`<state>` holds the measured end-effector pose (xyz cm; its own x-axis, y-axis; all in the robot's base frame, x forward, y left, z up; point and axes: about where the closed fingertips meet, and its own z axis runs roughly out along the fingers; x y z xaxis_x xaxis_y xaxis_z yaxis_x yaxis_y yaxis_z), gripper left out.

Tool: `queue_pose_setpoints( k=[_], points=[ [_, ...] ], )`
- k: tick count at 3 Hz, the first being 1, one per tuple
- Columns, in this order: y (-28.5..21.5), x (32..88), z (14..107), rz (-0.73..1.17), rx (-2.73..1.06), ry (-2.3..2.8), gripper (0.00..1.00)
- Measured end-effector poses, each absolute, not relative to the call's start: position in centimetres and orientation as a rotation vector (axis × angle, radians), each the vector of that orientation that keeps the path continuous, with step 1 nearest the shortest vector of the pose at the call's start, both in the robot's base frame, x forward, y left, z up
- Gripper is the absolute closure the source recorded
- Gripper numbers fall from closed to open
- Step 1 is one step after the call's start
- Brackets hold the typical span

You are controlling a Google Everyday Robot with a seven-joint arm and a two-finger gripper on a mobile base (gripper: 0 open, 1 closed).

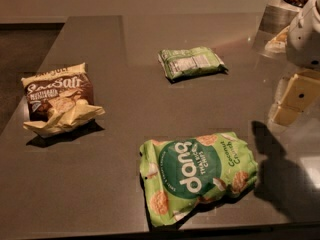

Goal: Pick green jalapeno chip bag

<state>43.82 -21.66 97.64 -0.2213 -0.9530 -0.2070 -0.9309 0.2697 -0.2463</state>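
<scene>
The hand point(294, 98) shows at the right edge of the view as pale cream, blocky, flat-sided pieces hanging under a rounded white arm housing point(306, 31) of smooth plastic. It hangs over the right side of the counter point(125, 149) and touches none of the bags. It is wide open. Below it a dark, lumpy shadow point(280, 176) falls on the counter, just beside the right end of the nearest bag.

The counter is a flat, dark grey slab, smooth and faintly glossy, with soft reflections toward the right.

The green jalapeno chip bag point(191, 63) lies flat at the far middle of the counter, to the left of the hand and well apart from the other bags. It is a small, roughly rectangular pillow of crinkly light-green film, with a white panel of fine print facing up.

Nearest the camera lies the dang bag point(197, 176), which is larger, puffy and shiny green. It has a dark-green circle with white letters, pictures of round tan crisps, and wrinkled edges.

At the left lies the brown-and-cream bag point(59, 100), dark brown on top with cream script, its pale lower part crumpled and folded.

At the top right stands a metal container point(275, 16) with a dull sheen.
</scene>
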Motion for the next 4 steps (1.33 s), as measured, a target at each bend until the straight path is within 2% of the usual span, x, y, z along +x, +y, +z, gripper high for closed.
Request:
queue_pose_setpoints(
  k=[2,4],
  points=[
    [-20.5,46.6,97.6,-0.054,-1.693,2.201,0.00],
    [-19.5,55.3,94.6,0.011,-1.557,2.245,0.00]
  ],
)
